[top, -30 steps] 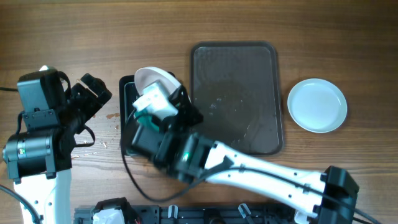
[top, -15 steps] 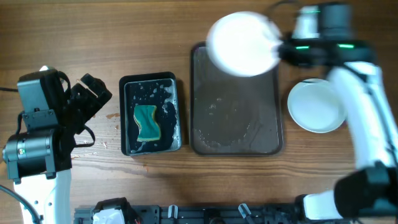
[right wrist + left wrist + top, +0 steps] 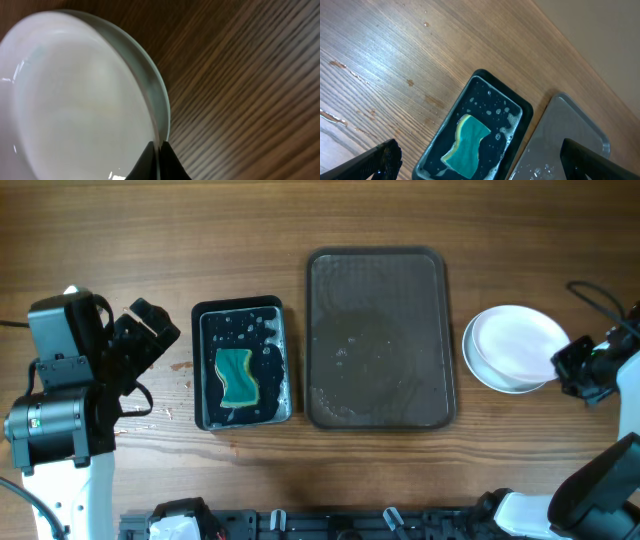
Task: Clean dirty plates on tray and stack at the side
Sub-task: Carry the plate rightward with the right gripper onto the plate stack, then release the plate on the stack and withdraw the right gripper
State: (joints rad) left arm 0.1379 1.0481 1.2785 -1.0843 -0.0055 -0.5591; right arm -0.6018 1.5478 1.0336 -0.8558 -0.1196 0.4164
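Note:
The dark tray [image 3: 378, 340] lies at the middle of the table with only water drops on it; its corner also shows in the left wrist view [image 3: 570, 130]. Plain white plates [image 3: 512, 345] lie stacked to the right of the tray, the top one slightly offset. My right gripper [image 3: 568, 365] is shut on the rim of the top plate [image 3: 80, 105]; its fingertips [image 3: 159, 150] pinch the edge. My left gripper [image 3: 480, 160] is open and empty, to the left of the basin.
A black basin [image 3: 243, 364] with soapy water and a green sponge [image 3: 236, 377] stands left of the tray; it also shows in the left wrist view [image 3: 520, 112]. Water marks spot the wood near the left arm.
The right arm carried a white plate from the basin, over the tray, to the stack on the right. The left arm has not moved.

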